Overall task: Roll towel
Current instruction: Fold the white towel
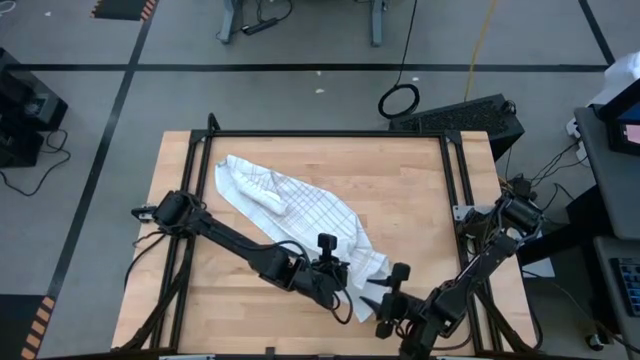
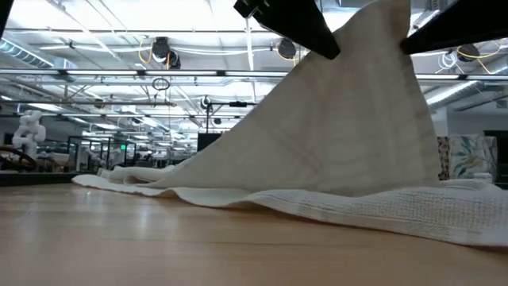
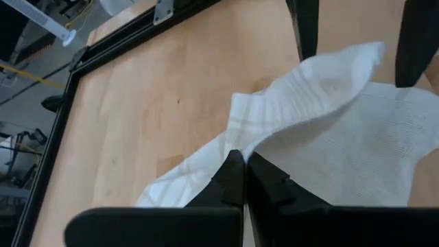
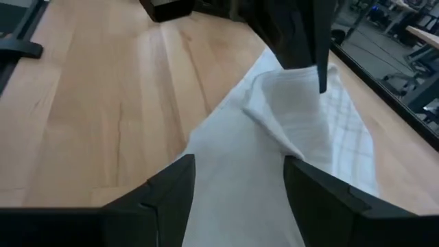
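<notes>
Currently the left gripper (image 1: 335,285) pinches the towel (image 1: 290,205) near the bench's (image 1: 420,200) front edge; the right gripper (image 1: 385,300), jaws apart, holds nothing, so the lifted corner could sag or slip.

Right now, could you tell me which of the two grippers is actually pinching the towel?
The left gripper: its fingers are shut on a raised fold of the towel. The right gripper stands open over the cloth, holding nothing.

One towel (image 1: 300,215), one table (image 1: 420,220), two hands: left hand (image 1: 335,285), right hand (image 1: 385,305)
</notes>
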`<state>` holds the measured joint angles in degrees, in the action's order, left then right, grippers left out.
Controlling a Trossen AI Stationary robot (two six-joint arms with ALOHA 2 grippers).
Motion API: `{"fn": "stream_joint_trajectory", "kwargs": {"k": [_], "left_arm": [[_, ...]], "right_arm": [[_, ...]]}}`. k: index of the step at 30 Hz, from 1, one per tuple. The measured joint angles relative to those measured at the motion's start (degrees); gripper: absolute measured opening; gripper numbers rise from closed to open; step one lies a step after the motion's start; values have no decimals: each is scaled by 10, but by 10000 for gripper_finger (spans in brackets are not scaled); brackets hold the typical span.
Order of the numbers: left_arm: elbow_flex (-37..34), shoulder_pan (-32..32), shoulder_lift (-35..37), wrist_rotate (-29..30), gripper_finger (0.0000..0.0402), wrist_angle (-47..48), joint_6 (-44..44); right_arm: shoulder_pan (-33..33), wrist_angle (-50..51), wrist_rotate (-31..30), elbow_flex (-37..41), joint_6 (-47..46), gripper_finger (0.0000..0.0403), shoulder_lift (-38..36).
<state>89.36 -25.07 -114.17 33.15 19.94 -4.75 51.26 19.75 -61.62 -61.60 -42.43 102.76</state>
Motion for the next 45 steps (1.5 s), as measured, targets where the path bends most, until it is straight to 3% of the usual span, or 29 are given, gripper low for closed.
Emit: {"fn": "stream_joint_trajectory", "kwargs": {"k": [4, 11, 24, 31, 39, 42, 45], "left_arm": [[0, 3, 0, 0, 4, 1, 3], [0, 13, 0, 0, 4, 3, 15], [0, 15, 0, 0, 4, -2, 30], [0, 15, 0, -2, 6, -2, 30], [0, 15, 0, -6, 8, 1, 27], [0, 8, 0, -13, 19, 5, -5], [0, -3, 0, -38, 55, 6, -17]], "right_arm": [[-7, -2, 10, 0, 2, 214, 0], [5, 25, 83, 0, 15, 214, 0], [-1, 27, -10, 0, 4, 205, 0], [-32, -51, 4, 0, 96, 139, 0], [-31, -46, 5, 0, 110, 12, 0], [-26, -41, 6, 0, 107, 9, 0], [-20, -17, 22, 0, 84, 4, 0]]}}
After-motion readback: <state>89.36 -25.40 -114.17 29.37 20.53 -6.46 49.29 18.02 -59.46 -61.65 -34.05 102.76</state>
